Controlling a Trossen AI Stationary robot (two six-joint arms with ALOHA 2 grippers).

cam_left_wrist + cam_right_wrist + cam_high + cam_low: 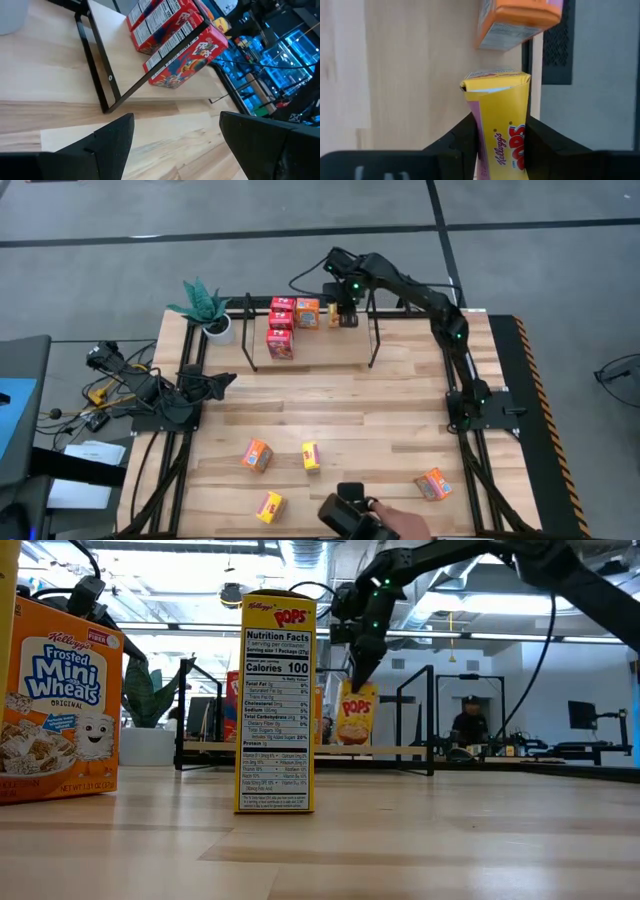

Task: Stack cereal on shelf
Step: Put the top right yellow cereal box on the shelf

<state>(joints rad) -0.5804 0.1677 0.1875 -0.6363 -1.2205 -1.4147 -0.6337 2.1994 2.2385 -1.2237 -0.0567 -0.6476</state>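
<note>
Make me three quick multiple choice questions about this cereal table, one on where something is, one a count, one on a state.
1. Where is the right hand? A over the shelf B at the table's near edge C by the plant
2. How many red boxes stand on the shelf? A one B three C five
3. What is the right hand doing? A hanging open B gripping a yellow Pops box C gripping an orange box

Answers: 1 A, the high view shows it at the rack. 2 B, the red boxes line up there. 3 B, its fingers clamp the yellow Pops box.
</note>
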